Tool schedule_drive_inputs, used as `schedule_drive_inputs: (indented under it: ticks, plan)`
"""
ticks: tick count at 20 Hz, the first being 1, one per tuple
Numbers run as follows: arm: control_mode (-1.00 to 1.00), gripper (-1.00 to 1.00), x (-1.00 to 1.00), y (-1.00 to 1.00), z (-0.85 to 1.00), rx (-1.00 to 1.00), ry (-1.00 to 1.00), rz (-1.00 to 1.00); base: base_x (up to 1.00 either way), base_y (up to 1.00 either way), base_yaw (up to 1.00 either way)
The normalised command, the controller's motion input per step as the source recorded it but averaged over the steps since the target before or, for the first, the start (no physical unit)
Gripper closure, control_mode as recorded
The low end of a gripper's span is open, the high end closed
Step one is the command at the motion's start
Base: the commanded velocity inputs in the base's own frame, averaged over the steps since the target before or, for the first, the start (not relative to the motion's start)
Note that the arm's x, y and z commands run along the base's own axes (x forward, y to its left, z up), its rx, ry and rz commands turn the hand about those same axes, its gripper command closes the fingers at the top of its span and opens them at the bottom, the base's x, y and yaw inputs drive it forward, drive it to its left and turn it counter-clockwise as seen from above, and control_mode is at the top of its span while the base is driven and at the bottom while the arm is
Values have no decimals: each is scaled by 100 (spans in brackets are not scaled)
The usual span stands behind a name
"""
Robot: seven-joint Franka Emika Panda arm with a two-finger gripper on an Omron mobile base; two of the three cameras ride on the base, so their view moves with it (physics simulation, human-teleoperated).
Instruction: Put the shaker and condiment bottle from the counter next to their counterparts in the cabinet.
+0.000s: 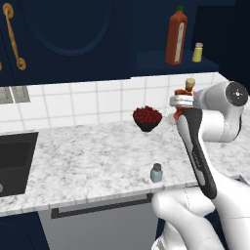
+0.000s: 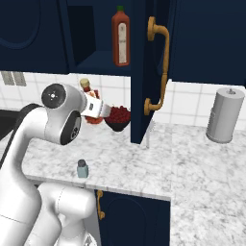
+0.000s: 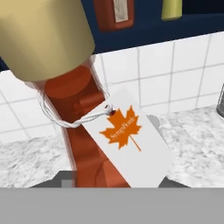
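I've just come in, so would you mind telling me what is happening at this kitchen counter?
The robot arm's tool is shut on the condiment bottle and holds it up above the counter, below the open cabinet. On the cabinet shelf stand a tall red bottle and a small yellow shaker. The pale blue-grey shaker is on the counter near its front edge, and a dark bowl of red fruit sits by the tiled wall.
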Motion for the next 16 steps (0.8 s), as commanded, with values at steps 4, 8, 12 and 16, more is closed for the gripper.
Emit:
schedule_drive_inputs:
  ticks: [4,8,12,16]
  plan:
    - [-100,100,-15,0,45,5,15,0,0,0,0]
    - [-100,100,-15,0,36,1,16,0,0,0,0]
    - [-100,100,-3,0,37,4,15,0,0,0,0]
    - [-100,100,0,0,31,5,4,0,0,0,0]
